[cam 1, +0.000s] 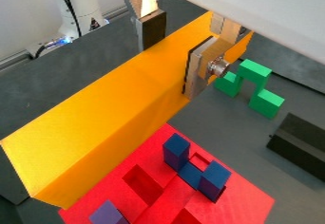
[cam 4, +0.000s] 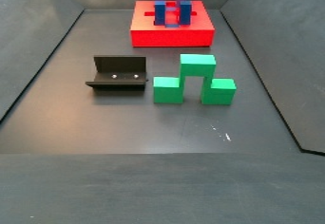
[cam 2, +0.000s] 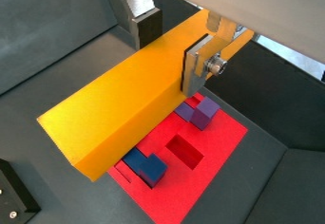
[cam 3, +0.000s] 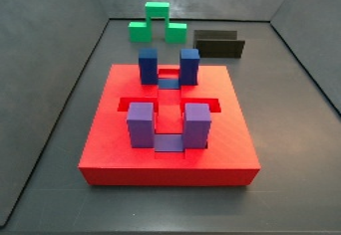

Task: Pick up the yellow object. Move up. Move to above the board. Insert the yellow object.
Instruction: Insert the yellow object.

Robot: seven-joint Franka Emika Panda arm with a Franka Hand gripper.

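I see the gripper [cam 1: 176, 46] only in both wrist views; neither side view shows it or the arm. Its two flat silver fingers [cam 1: 200, 66] are closed on the yellow object [cam 1: 114, 114], clamping the bar across its width near its middle. The dark pads press against opposite long faces of the bar.

In both wrist views the yellow object [cam 2: 127, 100] hangs in the air, clear of the floor, with its free ends extending away from the fingers [cam 2: 196, 65]. The board [cam 1: 165, 195] lies below the bar, and I see no contact between the two.

The board [cam 2: 191, 166] is a thick red slab with recessed slots. In a side view the board [cam 3: 167, 154] carries two upright blue blocks [cam 3: 168, 64] on its far half and two upright purple blocks [cam 3: 168, 123] on its near half, with an open recess between the pairs.

The green arch-shaped block [cam 4: 193, 81] rests on the floor, well apart from the board [cam 4: 172, 33]. The fixture [cam 4: 116, 75] stands just right of the green block in that side view. In a wrist view the green block [cam 1: 250, 84] appears beyond the fingers, with the fixture [cam 1: 298, 142] near it.
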